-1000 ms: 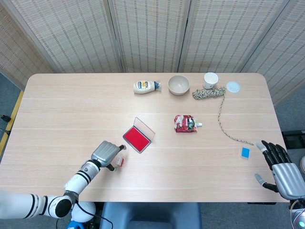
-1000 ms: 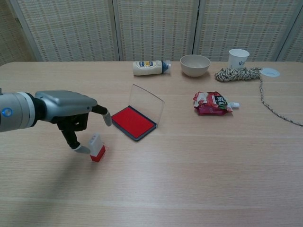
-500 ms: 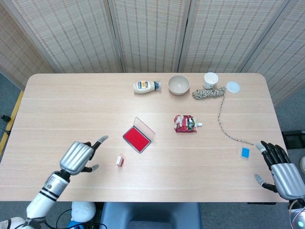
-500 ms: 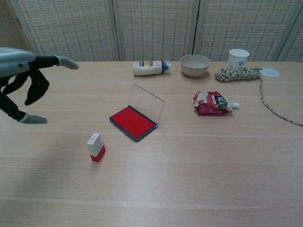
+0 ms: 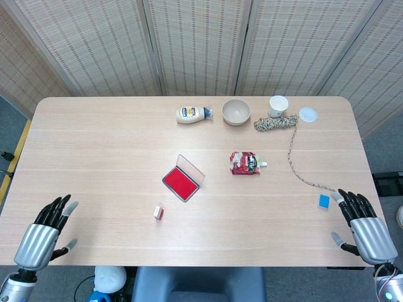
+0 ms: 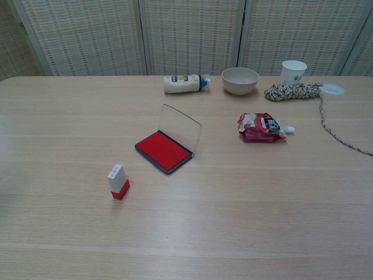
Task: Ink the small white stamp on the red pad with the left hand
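Note:
The small white stamp (image 5: 158,211) (image 6: 118,181) with a red base stands upright on the table, left of and nearer than the red ink pad (image 5: 181,182) (image 6: 164,150). The pad's clear lid (image 6: 182,129) is raised behind it. My left hand (image 5: 41,234) is at the near left table edge, far from the stamp, fingers spread and holding nothing. At the near right edge my right hand (image 5: 366,229) is likewise spread and empty. Neither hand shows in the chest view.
A red snack pouch (image 5: 245,163) lies right of the pad. At the back stand a mayonnaise bottle (image 5: 193,114), a bowl (image 5: 236,112), a white cup (image 5: 278,106), a coiled rope (image 5: 277,123) and a small lid (image 5: 307,114). A blue piece (image 5: 323,201) lies near my right hand.
My left hand has let go of the stamp and drawn back to the near left table edge, leaving the chest view. The stamp stays standing where it was. The right hand barely shifted.

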`<state>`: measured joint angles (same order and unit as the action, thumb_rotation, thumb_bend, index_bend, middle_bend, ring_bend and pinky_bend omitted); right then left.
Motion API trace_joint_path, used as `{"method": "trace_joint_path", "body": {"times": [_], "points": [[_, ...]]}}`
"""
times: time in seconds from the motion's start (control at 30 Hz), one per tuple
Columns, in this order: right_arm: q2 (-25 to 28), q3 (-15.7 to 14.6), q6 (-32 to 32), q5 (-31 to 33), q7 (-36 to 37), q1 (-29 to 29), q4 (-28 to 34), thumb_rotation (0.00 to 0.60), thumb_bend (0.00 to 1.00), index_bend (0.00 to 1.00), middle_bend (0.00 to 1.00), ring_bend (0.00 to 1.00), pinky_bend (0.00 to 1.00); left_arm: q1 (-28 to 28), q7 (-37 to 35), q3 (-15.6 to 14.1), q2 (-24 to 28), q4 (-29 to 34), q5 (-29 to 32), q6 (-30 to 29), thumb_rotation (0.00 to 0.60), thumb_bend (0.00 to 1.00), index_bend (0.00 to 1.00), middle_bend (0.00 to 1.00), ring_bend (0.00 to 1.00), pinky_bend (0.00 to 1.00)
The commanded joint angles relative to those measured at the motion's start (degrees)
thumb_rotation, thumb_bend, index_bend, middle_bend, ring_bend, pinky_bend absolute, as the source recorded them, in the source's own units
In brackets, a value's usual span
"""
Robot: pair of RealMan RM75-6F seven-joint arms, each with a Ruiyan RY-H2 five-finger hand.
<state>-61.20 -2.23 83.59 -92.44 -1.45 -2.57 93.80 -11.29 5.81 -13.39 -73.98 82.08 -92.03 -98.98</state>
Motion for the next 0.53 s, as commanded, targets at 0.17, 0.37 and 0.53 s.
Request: {"method": "trace_joint_path", "body": {"times": [0.17,0.37,0.53], "points": [[-0.6,-0.7,-1.0,-1.4,-1.7,-0.5,0.0,0.6,0.3,0.0,0.0,0.0,0.0,2.8,-0.5,-0.1,0.5,-0.9,-3.8,-1.2,0.6,0.22,0.0,0.0,0.03,0.17],[-0.9,-1.5,0.6,-3.5,-2.7,0.1,0.4,0.6,0.3,0.0,0.0,0.0,0.0,4.5,1.1,0.3,0.7,-0.9,-6.5,-1.9,0.6,0.22,0.0,0.0,0.03,0.17],[-1.6,-1.3,0.2,-3.4,-3.9,-0.1,0.4,0.6,0.3,0.0,0.0,0.0,0.0,5.2,0.7,1.2,0.8,-1.0,-7.4,-1.4,0.6,0.22,0.0,0.0,0.03,0.17]]}}
